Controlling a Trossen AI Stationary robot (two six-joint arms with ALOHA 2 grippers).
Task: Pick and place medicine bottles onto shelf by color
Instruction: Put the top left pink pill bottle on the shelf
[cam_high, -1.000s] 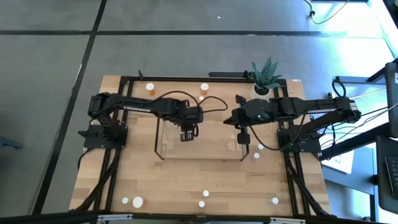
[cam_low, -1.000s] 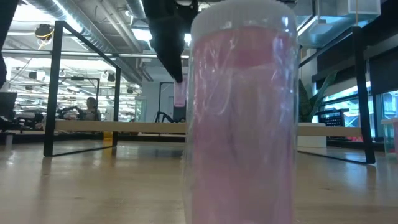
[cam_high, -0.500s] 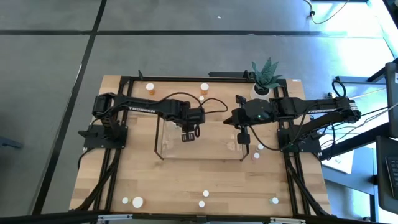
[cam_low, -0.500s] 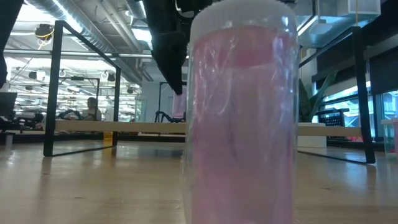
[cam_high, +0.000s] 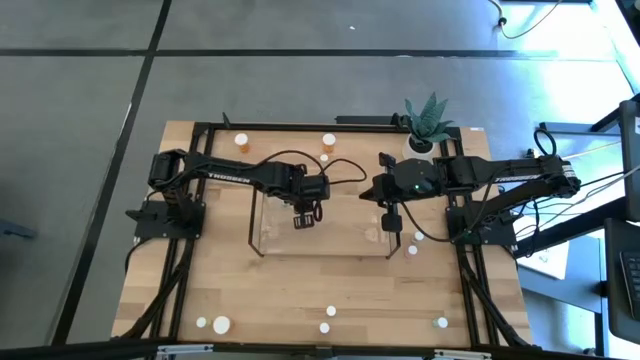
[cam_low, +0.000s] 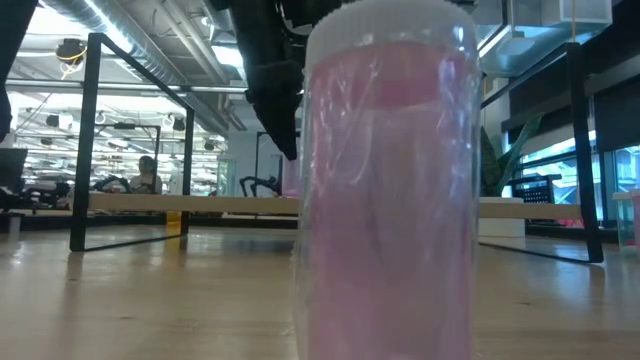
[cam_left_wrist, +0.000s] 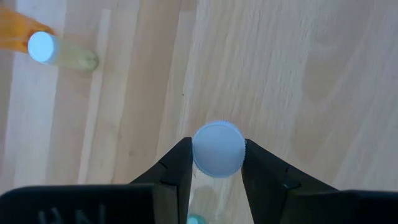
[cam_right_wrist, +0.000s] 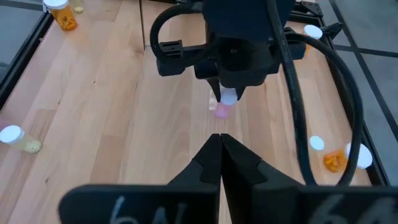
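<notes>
Pink bottle (cam_right_wrist: 222, 111) carried over the shelf (cam_high: 325, 248).
Left claw (cam_high: 305, 218) was clamped on the bottle by its white cap, having shifted slightly toward the shelf's middle since a second earlier; placement appeared imminent, not done. Right claw (cam_high: 391, 222), fully closed and empty, waited at the shelf's right end above the desk (cam_high: 300, 290).

White lettering on the left arm (cam_high: 225, 172), probably "TROSSEN", is barely legible.

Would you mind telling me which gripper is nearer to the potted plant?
The right gripper: it sits just below the potted plant in the high view. The left gripper is farther off, above the shelf.
</notes>
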